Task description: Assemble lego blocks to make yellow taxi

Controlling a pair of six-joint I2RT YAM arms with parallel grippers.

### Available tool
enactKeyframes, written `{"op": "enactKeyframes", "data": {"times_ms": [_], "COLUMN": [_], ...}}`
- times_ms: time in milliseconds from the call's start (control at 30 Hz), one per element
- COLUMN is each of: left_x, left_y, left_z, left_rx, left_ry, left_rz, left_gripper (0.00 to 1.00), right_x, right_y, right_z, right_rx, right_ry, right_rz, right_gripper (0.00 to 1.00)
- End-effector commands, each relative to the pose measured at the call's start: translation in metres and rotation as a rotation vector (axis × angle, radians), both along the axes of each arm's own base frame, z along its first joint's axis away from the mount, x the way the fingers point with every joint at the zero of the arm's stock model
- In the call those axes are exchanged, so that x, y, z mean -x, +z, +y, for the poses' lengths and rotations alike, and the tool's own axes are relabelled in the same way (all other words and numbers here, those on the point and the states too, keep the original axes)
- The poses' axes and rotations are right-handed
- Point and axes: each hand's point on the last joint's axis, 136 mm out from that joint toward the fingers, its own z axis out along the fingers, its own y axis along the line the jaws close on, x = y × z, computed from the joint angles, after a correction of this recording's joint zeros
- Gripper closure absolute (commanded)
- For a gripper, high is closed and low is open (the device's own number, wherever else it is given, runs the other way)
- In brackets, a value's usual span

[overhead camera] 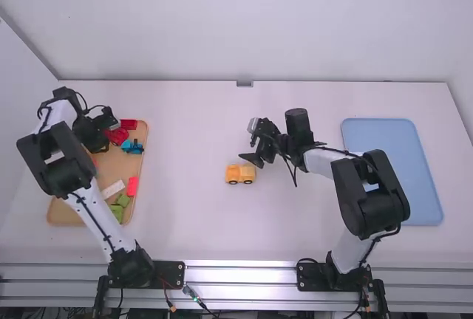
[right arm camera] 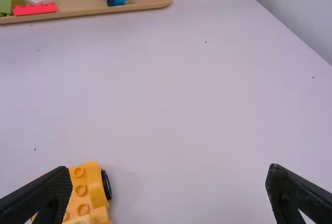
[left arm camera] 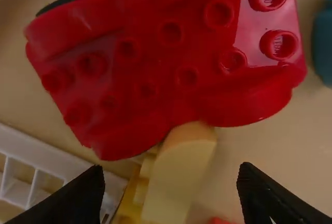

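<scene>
There is one yellow car [overhead camera: 241,174], the taxi, on the white table [overhead camera: 192,215], between two trays and two grippers. Two wheels show along its near side in the high view; its long axis runs left to right, but which end is the front I cannot tell. Well to the car's left lies the wooden tray [overhead camera: 53,215], holding a red car [overhead camera: 117,136], one long red block [overhead camera: 128,124], one blue piece [overhead camera: 133,147] with a black propeller, one white block [overhead camera: 112,190], one pinkish-red block [overhead camera: 132,186], two green blocks [overhead camera: 117,212] that show, and a yellow block [left arm camera: 176,182] among other partly hidden pieces. Well to the yellow car's right is the blue tray [overhead camera: 421,212]. The left gripper [overhead camera: 101,140], left of the yellow car and farther from the bases, hangs over the wooden tray, fingers spread, the yellow block between them in its wrist view. The right gripper [overhead camera: 259,156] is just beyond the yellow car and slightly to its right, its fingers wide apart with nothing clamped.
</scene>
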Motion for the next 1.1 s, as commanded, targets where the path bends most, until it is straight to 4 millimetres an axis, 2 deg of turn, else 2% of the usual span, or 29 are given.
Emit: {"op": "enactKeyframes", "data": {"times_ms": [0, 167, 200, 333, 867, 1067], "left_x": [0.003, 0.003, 0.003, 0.003, 0.005, 0.006], "left_y": [-0.010, -0.013, -0.012, -0.013, -0.013, -0.022], "left_z": [-0.007, -0.010, -0.010, -0.010, -0.012, -0.010], "left_rx": [0.012, 0.026, 0.026, 0.027, 0.032, 0.014], "left_ry": [-0.024, -0.039, -0.040, -0.040, -0.044, -0.060], "left_rz": [0.021, 0.012, 0.013, 0.013, 0.023, 0.020], "left_gripper": [0.35, 0.45, 0.50, 0.56, 0.64, 0.64], "right_x": [0.000, 0.000, 0.000, 0.001, 0.003, 0.003], "right_y": [0.006, 0.006, 0.006, 0.006, 0.003, 0.002], "right_z": [0.002, 0.001, 0.001, 0.001, 0.001, 0.000], "right_rx": [-0.012, -0.012, -0.012, -0.010, -0.004, -0.003], "right_ry": [0.003, 0.003, 0.003, 0.004, 0.004, 0.004], "right_rz": [-0.002, -0.001, 0.000, 0.003, 0.023, 0.027], "right_gripper": [0.01, 0.01, 0.01, 0.01, 0.01, 0.01]}}
